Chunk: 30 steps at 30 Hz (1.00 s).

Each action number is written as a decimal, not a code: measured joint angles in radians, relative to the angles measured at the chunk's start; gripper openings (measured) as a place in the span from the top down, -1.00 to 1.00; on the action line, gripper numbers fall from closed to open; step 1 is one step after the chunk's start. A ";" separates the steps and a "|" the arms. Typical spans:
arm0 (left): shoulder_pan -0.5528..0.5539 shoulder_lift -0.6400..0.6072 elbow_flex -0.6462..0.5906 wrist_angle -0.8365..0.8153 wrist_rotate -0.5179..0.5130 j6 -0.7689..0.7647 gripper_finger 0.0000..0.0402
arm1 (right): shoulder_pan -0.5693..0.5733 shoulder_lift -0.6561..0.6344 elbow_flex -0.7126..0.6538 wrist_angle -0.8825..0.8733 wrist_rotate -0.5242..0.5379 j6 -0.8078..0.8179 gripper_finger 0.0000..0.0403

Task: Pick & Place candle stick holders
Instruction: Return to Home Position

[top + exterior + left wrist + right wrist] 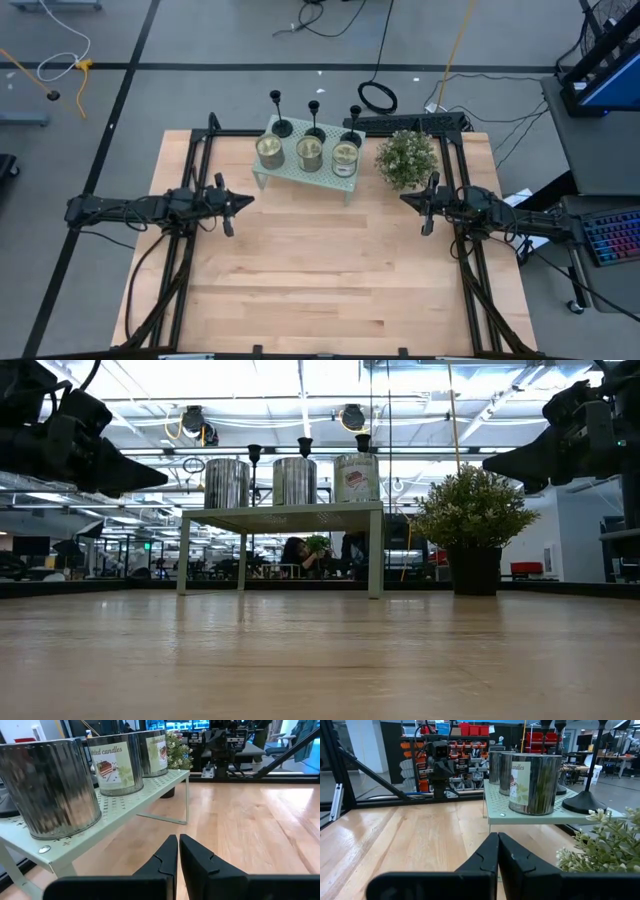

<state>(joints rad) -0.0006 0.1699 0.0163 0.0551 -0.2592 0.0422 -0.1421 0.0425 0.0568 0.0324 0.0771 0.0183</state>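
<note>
Grey floor (200, 40) is surrounding the bench (320, 290), with dark tape lines and loose cables running across it. A black cable loop (378, 97) is lying just beyond the bench's far edge. In the low view, an open hall with bright ceiling lights is stretching away behind the work area. The bench is showing a pale wooden top inside a black frame.

The left arm is reaching in from the bench's left edge. The left gripper (248, 199) is hanging above the wood with its jaws pressed together and nothing between them. The right arm is coming in from the right edge. The right gripper (404, 198) is facing the left one, its jaws likewise pressed together and empty.

A pale green perforated shelf (345, 184) is standing on thin legs at the middle of the far edge. A small potted plant (406, 158) is sitting just beside it, toward the far right corner. Three metal candle tins (310, 153) are lined up along the shelf's front.

The three candle stick holders (315, 132) are standing upright in a row behind the tins, on the back of the shelf, well apart from both grippers.

From the low view the tins are hiding the holders' bases and most of their stems, but the small top cups and one stem between two tins are showing. In the right wrist view one holder's round base is resting on the shelf, its top cut off. A keyboard (612, 238) is cut off beyond the bench's right edge. A person with dark hair and a small green plant are showing under the shelf in the low view.
</note>
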 joint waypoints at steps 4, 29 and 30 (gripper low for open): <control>0.000 0.000 0.000 0.006 0.055 0.044 0.87 | 0.000 0.000 0.000 -0.003 0.000 -0.001 0.99; 0.000 0.000 0.000 -0.015 0.130 0.067 0.87 | 0.000 0.002 -0.001 0.003 0.000 -0.003 0.99; 0.000 0.000 0.000 -0.012 0.129 0.067 0.87 | 0.000 0.002 -0.001 0.004 0.000 -0.003 0.99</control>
<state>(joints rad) -0.0006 0.1699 0.0162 0.0436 -0.1302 0.1093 -0.1421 0.0441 0.0563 0.0366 0.0769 0.0151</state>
